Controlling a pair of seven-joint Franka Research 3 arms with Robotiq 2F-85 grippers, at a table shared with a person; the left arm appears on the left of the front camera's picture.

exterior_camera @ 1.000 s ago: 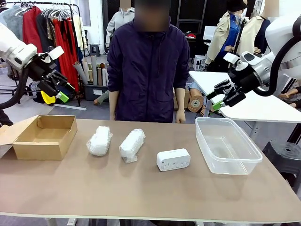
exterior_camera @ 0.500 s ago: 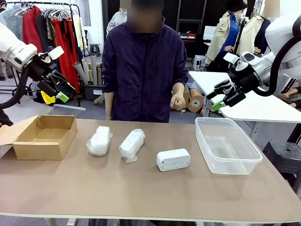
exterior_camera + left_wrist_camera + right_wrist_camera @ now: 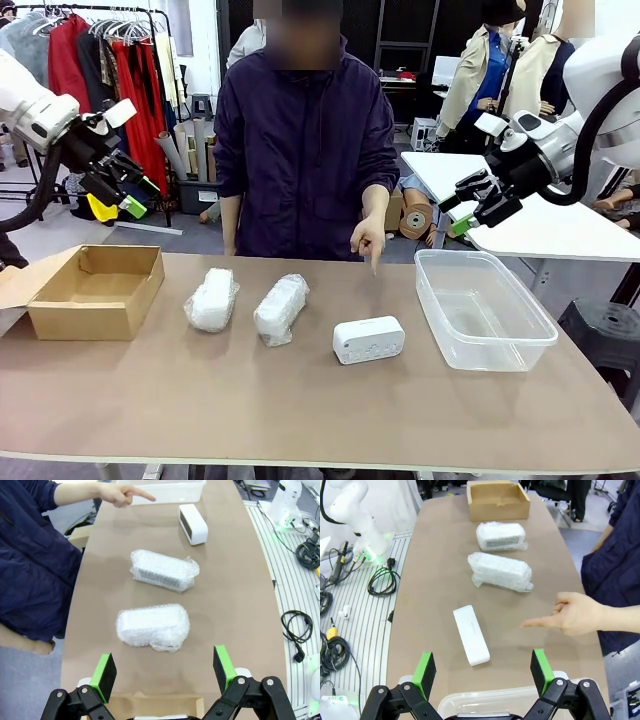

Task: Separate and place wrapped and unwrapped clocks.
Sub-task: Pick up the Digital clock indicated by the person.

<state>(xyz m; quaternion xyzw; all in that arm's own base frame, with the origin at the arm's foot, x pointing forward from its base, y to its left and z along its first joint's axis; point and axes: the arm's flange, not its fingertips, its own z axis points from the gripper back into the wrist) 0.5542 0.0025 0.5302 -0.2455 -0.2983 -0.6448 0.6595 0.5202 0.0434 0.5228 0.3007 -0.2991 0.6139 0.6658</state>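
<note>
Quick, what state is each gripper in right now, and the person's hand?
Left gripper: open, holding nothing.
Right gripper: open, holding nothing.
Person's hand: empty, forefinger pointing down at the table near the bare white clock.

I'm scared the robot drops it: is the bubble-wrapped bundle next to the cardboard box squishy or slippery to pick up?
The bundle looks puffy and bubbly, so it would probably squash a little when squeezed. It also looks shiny, with loose folds at its ends, so it might slip or shift in a grip.
</note>
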